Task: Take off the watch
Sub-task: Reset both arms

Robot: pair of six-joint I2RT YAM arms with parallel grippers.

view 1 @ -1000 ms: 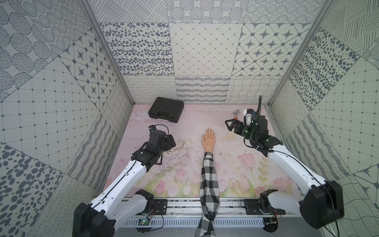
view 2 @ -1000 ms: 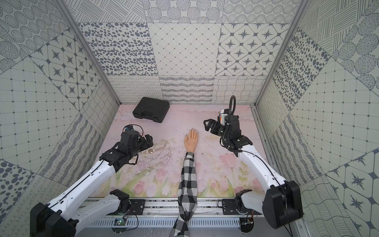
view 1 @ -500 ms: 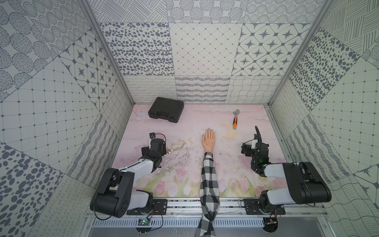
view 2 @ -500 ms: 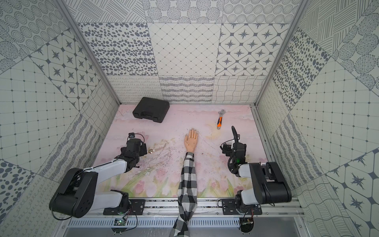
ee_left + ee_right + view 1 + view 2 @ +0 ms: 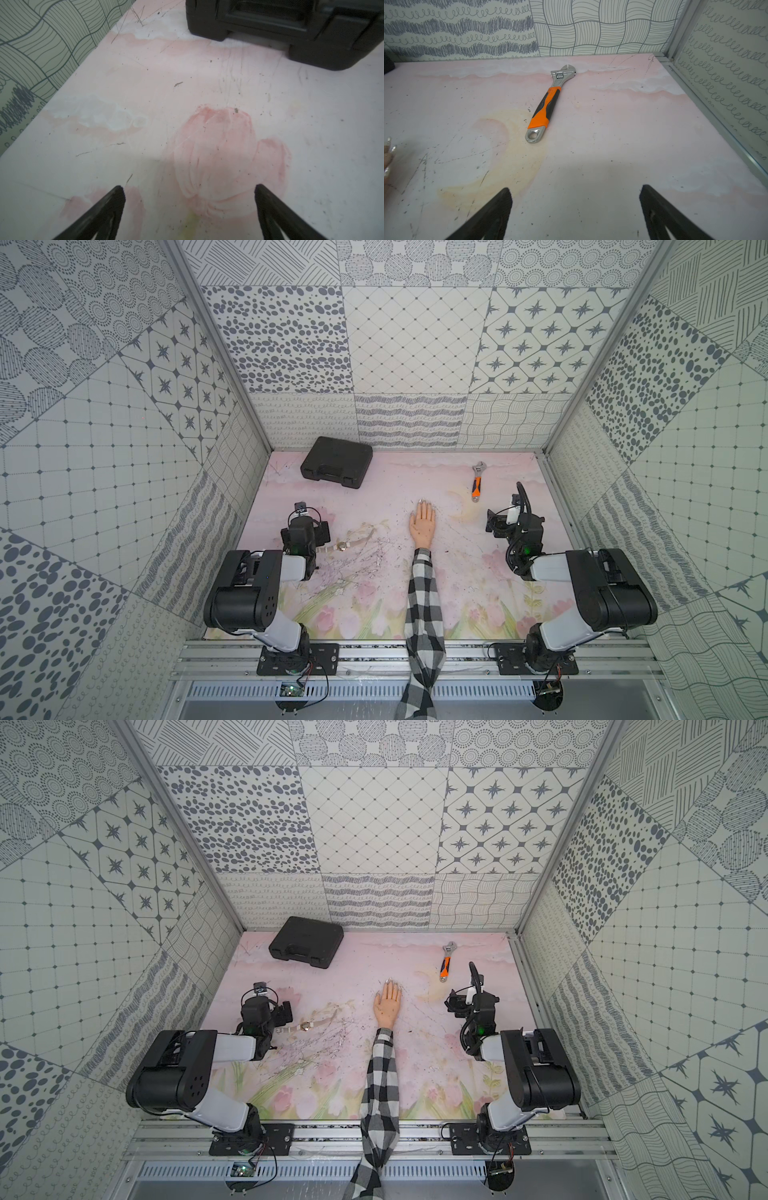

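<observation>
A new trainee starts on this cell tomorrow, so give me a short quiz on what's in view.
1. True or false: the watch is strapped on the mannequin hand.
2. Straight ahead of the right hand in its wrist view lies: A watch, B wrench, C mannequin hand.
3. Fill in: left hand and right hand are both ___.
Key: 1 false, it lies on the table beside the left hand; 2 B; 3 open.

**Room and obstacles**

Found pink floral tabletop (image 5: 395,485) bare at centre back. Blocked far left by black plastic case (image 5: 336,462), far right by orange-handled steel wrench (image 5: 477,486), mid-table by flesh-toned mannequin hand (image 5: 423,526) in checked sleeve (image 5: 422,605).
</observation>
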